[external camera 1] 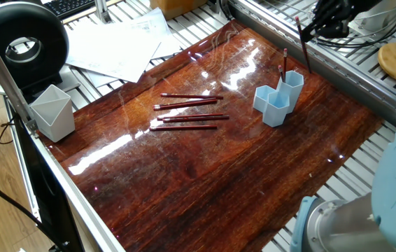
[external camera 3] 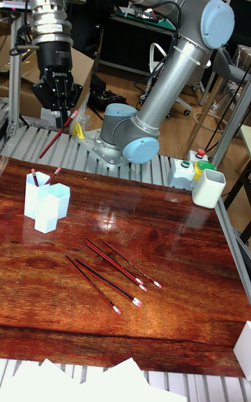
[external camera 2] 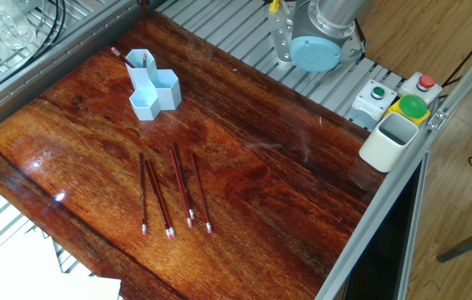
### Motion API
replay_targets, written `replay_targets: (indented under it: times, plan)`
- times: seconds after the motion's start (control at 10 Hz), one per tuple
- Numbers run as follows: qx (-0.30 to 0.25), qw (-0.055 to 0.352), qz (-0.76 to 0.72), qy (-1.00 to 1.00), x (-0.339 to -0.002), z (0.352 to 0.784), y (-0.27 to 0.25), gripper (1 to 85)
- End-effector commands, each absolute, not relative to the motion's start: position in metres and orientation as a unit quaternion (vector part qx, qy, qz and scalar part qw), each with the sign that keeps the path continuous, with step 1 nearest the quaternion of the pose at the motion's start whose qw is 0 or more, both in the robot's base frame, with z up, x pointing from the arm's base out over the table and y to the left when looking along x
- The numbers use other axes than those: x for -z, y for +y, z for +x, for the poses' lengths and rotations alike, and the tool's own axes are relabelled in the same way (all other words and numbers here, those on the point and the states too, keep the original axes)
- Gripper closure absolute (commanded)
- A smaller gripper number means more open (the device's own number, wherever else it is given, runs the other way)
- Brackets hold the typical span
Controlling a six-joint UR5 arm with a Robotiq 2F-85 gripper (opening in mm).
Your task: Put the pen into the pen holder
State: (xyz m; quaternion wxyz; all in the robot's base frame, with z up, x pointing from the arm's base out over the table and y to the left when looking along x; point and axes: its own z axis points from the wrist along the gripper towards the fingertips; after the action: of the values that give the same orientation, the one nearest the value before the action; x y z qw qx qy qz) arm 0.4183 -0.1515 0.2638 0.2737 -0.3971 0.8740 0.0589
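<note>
Six spare pens (external camera 3: pixel 115 275) lay loose on the table (external camera 3: pixel 174 248), waiting their turn. Beyond them the pen holder (external camera 3: pixel 43 204) already held two. Above it the gripper (external camera 3: pixel 64 113) clenched a slanting pen (external camera 3: pixel 57 134), carried high for dropping in. No writing was readable.

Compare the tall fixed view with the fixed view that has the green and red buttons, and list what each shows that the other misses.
Only the tall fixed view shows the gripper, shut on a pen hanging tilted above the table, and two pens standing in the pen holder.

Only the other fixed view shows the metal rails behind the table; there just one pen end shows by the holder.

Both show six pens lying on the wooden table, the white cup, the button box and the arm's base.
</note>
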Motion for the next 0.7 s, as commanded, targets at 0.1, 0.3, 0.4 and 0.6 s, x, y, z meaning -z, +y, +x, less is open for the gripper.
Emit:
replay_targets:
  times: [0.1, 0.3, 0.4, 0.6]
  plan:
    - [-0.063, 0.299, -0.401, 0.864, -0.2585, 0.4273, -0.1464, 84.7]
    - [-0.064, 0.31, -0.406, 0.857, -0.2573, 0.432, -0.145, 84.7]
    - [-0.065, 0.315, -0.407, 0.855, -0.2564, 0.4342, -0.145, 84.7]
    - [-0.064, 0.321, -0.412, 0.851, -0.251, 0.4367, -0.1457, 84.7]
